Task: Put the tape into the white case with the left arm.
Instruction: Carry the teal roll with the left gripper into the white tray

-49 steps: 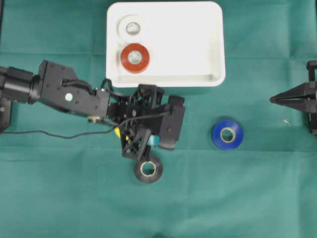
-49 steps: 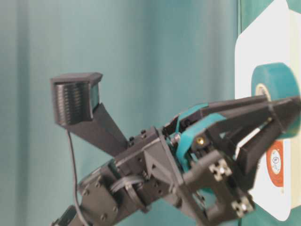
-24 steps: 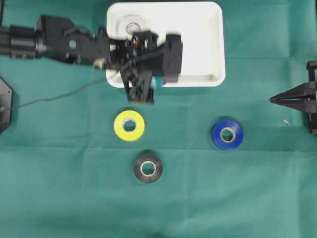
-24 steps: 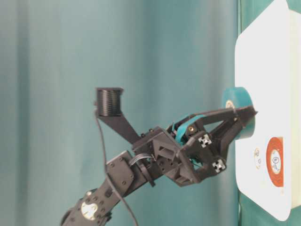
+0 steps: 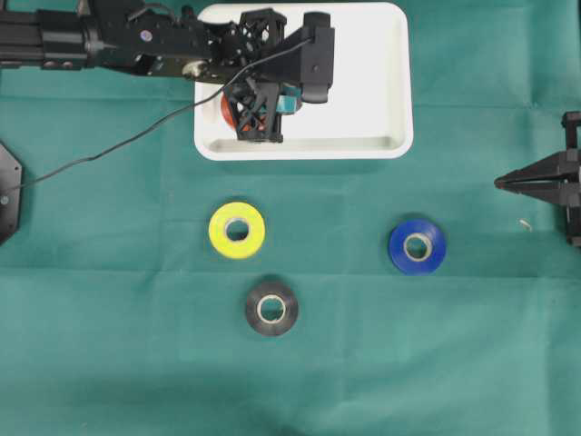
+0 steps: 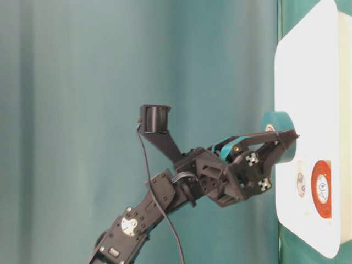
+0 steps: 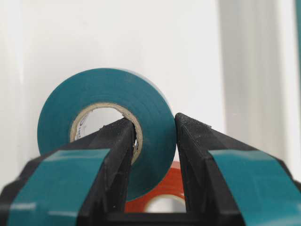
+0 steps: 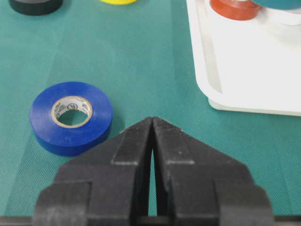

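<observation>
At the upper left of the overhead view the left arm's jaws pinch the teal tape (image 7: 106, 127) over the white case (image 5: 363, 91); released here, it may land on the red roll (image 7: 157, 197) and tip.

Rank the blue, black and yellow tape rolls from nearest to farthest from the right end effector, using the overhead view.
From the right end effector:
1. Blue roll, just left of it and slightly lower.
2. Black roll, lower centre.
3. Yellow roll, farther left, though close to the black roll's distance.
</observation>
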Controlling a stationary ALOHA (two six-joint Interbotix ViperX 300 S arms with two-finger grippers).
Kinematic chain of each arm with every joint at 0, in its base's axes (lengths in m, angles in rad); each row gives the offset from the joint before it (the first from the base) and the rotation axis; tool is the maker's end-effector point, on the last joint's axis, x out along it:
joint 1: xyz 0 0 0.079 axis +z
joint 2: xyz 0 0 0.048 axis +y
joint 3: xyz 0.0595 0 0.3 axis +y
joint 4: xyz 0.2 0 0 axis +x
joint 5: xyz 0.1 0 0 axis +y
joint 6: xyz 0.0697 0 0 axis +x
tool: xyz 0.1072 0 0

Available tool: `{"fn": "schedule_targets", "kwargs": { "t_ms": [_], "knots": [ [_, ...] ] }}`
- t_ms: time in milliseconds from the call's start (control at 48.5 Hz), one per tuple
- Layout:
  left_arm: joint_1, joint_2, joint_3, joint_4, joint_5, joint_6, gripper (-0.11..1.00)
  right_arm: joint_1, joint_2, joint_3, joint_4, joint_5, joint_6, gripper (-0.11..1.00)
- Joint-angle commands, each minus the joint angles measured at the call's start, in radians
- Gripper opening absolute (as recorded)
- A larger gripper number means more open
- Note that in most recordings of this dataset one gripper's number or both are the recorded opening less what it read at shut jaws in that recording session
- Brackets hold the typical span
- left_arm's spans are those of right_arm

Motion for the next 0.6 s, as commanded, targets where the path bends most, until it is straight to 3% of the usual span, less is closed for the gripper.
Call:
{"fn": "schedule_targets", "kwargs": {
  "t_ms": [0, 577],
  "knots": [
    [0.008, -0.006, -0.037, 0.002, -0.012, 0.003, 0.26, -0.002, 0.005, -0.014, 0.000, -0.011, -0.002, -0.09],
    [0.031, 0.035, -0.058, 0.000, -0.034, 0.006, 0.28, -0.002, 0.005, -0.011, 0.000, -0.011, -0.002, -0.09]
  ]
}}
